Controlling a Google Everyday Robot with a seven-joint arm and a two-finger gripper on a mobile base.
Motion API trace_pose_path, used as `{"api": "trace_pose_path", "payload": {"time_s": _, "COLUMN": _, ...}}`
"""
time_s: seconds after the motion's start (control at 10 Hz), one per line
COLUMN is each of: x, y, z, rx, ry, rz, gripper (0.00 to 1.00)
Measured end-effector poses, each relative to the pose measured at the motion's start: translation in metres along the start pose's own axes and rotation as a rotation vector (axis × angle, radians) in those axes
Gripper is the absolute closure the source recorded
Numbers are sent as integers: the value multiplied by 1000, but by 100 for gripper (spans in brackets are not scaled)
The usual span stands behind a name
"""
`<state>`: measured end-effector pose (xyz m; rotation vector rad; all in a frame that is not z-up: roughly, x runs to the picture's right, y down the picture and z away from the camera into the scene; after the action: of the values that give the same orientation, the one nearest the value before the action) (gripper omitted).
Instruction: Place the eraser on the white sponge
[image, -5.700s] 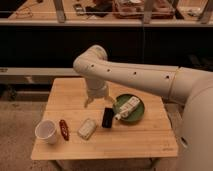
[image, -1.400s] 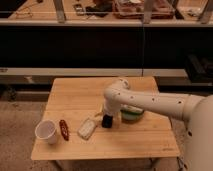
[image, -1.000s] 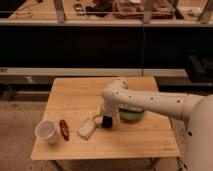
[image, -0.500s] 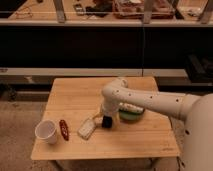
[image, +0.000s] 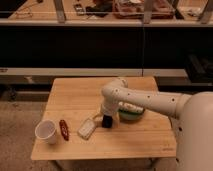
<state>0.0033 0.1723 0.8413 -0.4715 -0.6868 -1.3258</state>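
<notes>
The eraser (image: 107, 121), a small black block, is on the wooden table (image: 75, 95) just right of the white sponge (image: 87, 128), a pale rounded pad. My gripper (image: 106, 117) is straight down on top of the eraser, at the end of the white arm (image: 145, 100) that reaches in from the right. The gripper hides the top of the eraser. The eraser and the sponge lie close together, with a small gap between them.
A white cup (image: 46, 132) stands at the table's front left, with a thin dark-red oblong item (image: 64, 129) beside it. A green plate (image: 133, 116) holding a white bar sits right of the gripper, partly behind the arm. Dark shelving stands behind the table.
The arm came down from above the table onto the eraser, then shifted slightly left toward the sponge. The eraser stays at about the same spot.
</notes>
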Motion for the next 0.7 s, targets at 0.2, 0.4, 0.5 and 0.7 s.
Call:
{"api": "trace_pose_path", "payload": {"time_s": 0.2, "x": 4, "y": 3, "z": 13, "rx": -5, "ry": -4, "rz": -11, "gripper": 20}}
{"api": "trace_pose_path", "payload": {"time_s": 0.4, "x": 15, "y": 1, "z": 18, "rx": -16, "ry": 11, "rz": -30, "gripper": 25}}
{"api": "trace_pose_path", "payload": {"time_s": 0.5, "x": 18, "y": 2, "z": 18, "rx": -19, "ry": 15, "rz": -33, "gripper": 32}}
{"api": "trace_pose_path", "payload": {"time_s": 0.7, "x": 23, "y": 2, "z": 21, "rx": -27, "ry": 18, "rz": -40, "gripper": 55}}
